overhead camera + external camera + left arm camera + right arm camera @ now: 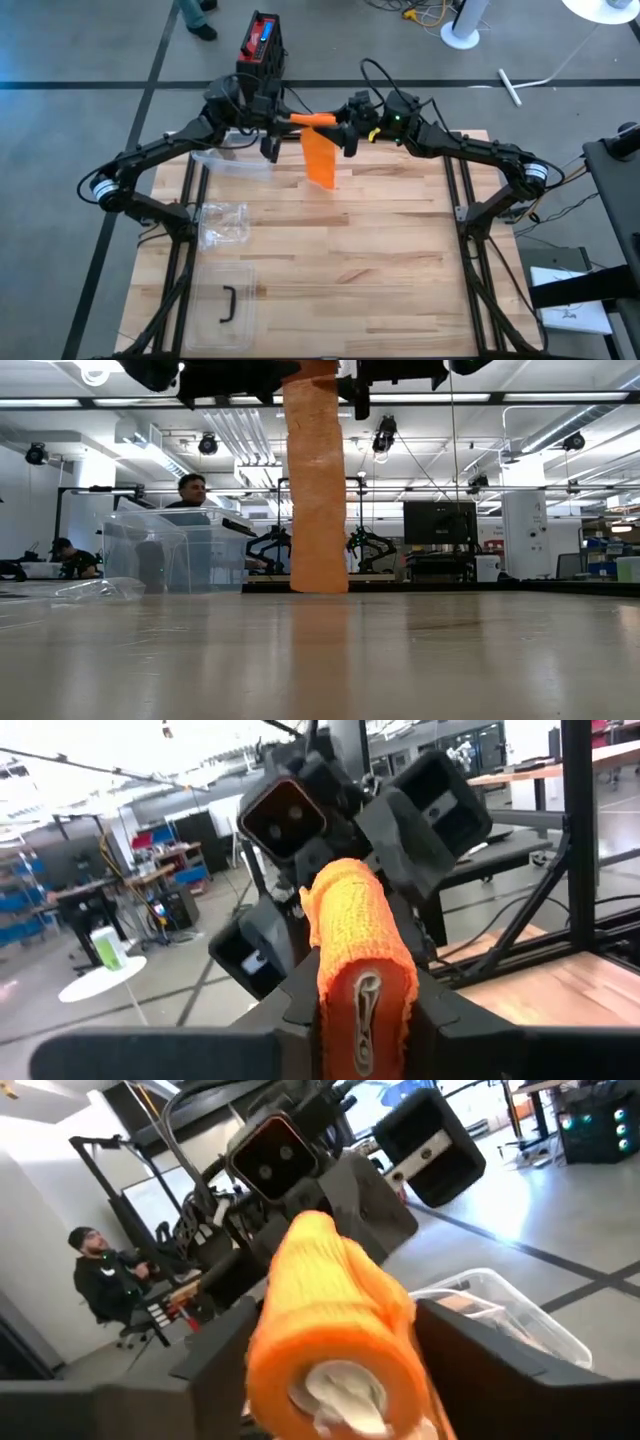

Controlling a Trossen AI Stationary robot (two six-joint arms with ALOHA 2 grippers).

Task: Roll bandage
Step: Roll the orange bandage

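High view: wooden slatted table; both dark arms meet above its far edge, the left gripper and right gripper at either end of a partly rolled orange gauze bandage, whose loose tail hangs toward the tabletop; finger detail too small to make out here. On the left side lie a crumpled clear plastic wrapper and, nearer, a clear plastic lid with a black handle. Low view: grippers cut off at the upper edge; only the hanging bandage strip is plain, and whether its lower end touches the table cannot be told; seated people show in the room beyond. Left wrist view: left fingers pressed narrowly against the roll, gripping it, with the right arm behind it. Right wrist view: roll end between the right fingers; contact cannot be told.
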